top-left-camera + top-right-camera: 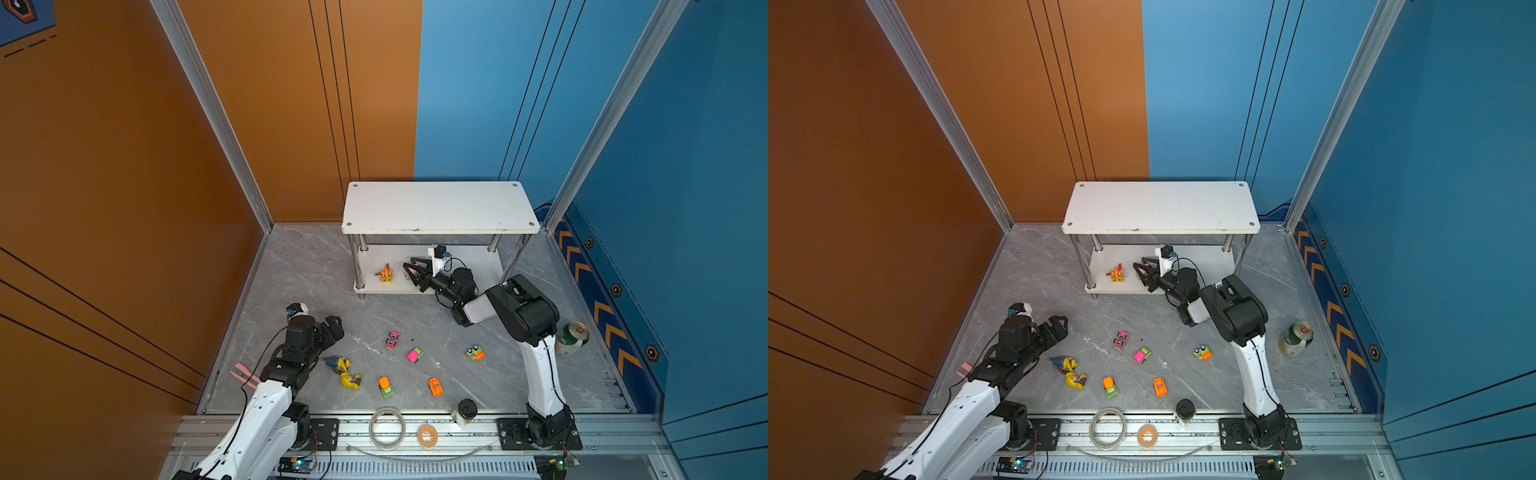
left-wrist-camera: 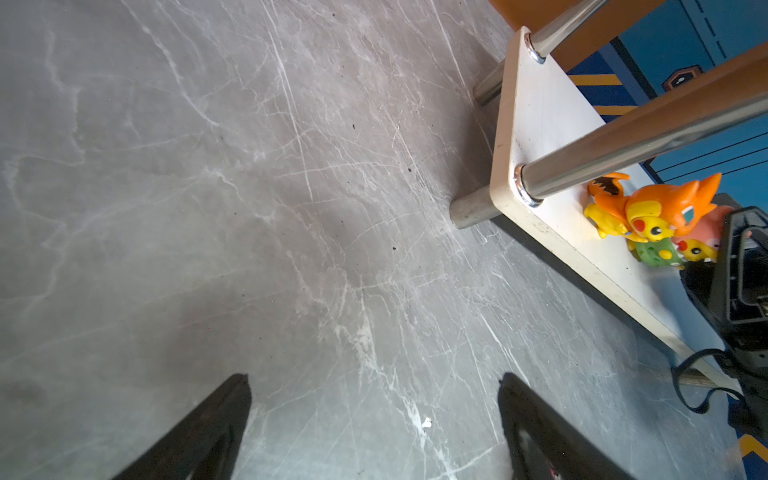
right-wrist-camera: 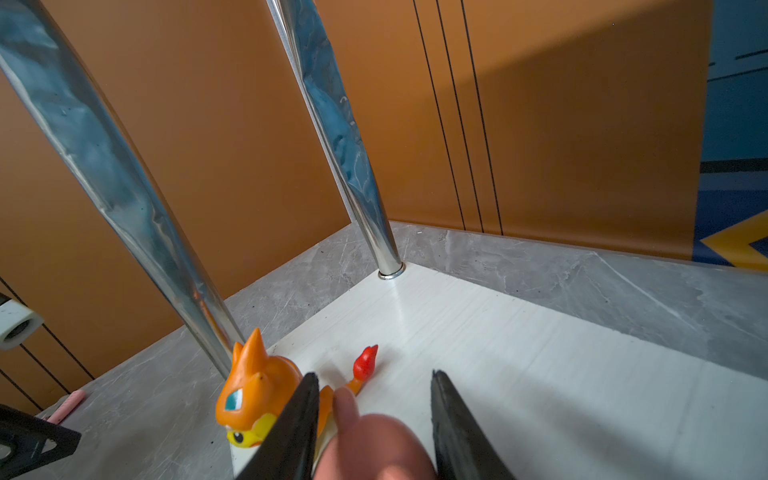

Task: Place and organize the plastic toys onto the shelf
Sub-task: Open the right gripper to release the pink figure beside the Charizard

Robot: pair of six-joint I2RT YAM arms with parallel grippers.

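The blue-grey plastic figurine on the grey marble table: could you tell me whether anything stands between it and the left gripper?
Nothing visible does: only bare grey marble tabletop separates the open left gripper from the blue-grey plastic figurine.

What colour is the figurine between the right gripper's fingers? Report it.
The figurine is pink; best seen in right wrist view.

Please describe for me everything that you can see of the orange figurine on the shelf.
The orange figurine looks like glossy moulded plastic: an orange hood with pointed ears and a teal eye over a yellow face with a red cheek, plus a thin tail ending in a red flame. It stands upright on the lower board of the shelf, near the chrome post at its front left corner. A pink figurine, between the fingers of the right gripper, is close beside it; contact is unclear.
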